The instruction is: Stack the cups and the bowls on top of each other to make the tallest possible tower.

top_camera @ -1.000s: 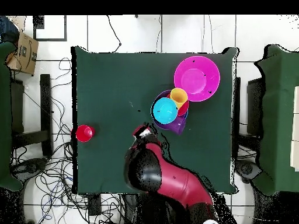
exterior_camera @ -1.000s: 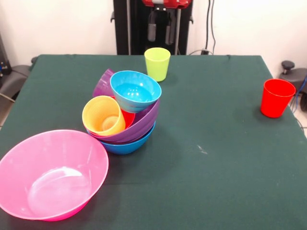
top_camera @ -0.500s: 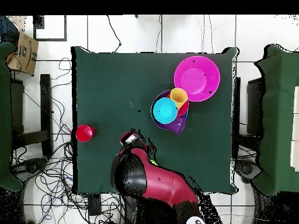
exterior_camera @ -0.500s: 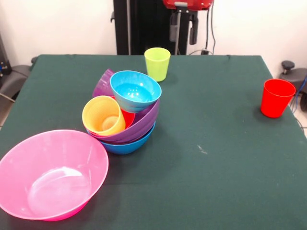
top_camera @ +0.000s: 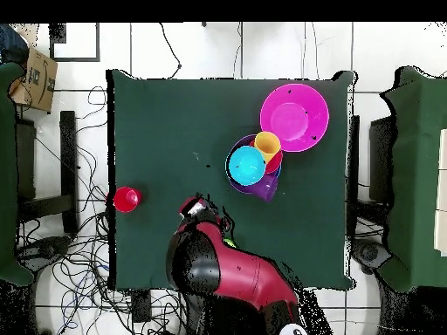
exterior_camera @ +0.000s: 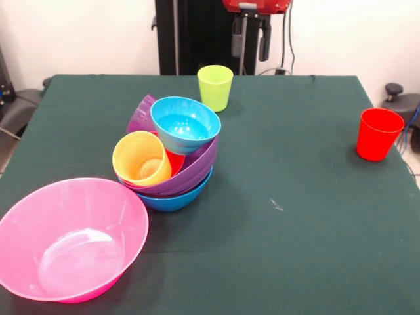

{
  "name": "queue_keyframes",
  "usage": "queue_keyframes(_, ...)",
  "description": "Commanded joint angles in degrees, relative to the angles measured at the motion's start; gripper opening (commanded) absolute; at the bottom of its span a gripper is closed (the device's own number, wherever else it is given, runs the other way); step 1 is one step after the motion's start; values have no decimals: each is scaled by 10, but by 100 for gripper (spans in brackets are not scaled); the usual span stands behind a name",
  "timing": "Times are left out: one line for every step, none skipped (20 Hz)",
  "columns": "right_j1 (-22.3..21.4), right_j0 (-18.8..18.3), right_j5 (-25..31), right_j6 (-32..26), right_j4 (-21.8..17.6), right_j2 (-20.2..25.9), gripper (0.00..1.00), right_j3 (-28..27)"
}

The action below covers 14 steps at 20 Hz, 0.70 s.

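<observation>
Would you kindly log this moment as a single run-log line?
gripper: raised, empty | tower: light blue plastic bowl on top | lime green plastic cup, red plastic cup, large pink plastic bowl: unstacked

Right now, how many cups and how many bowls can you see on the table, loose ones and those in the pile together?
Cups: 4, namely lime green cup, red cup, yellow cup, purple cup.
Bowls: 5, namely pink bowl, light blue bowl, purple bowl, blue bowl, small red bowl.
Total: 9.
</observation>
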Motion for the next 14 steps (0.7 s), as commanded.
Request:
queue_keyframes(55, -13, -11, 48, -53, 41, 100, 35)
queue_keyframes(56, -13, -12, 48, -56, 39, 100, 34)
queue_keyframes(57, -13, -12, 48, -58, 38, 100, 33)
queue_keyframes(57, -13, -12, 49, -60, 36, 100, 32)
queue_keyframes(58, -14, -11, 49, -61, 37, 100, 31)
queue_keyframes(59, -12, -11, 50, -62, 35, 100, 30)
queue_keyframes(59, -11, -11, 51, -62, 34, 100, 28)
queue_keyframes(62, -9, -13, 52, -63, 32, 100, 26)
queue_keyframes(66, -6, -15, 53, -63, 30, 100, 24)
queue_keyframes(70, -4, -17, 54, -63, 27, 100, 21)
queue_keyframes(73, -1, -18, 55, -63, 25, 100, 18)
queue_keyframes(79, 3, -23, 57, -63, 21, 100, 14)
queue_keyframes(83, 5, -25, 58, -63, 18, 100, 12)
queue_keyframes(89, 9, -29, 57, -63, 13, 100, 8)
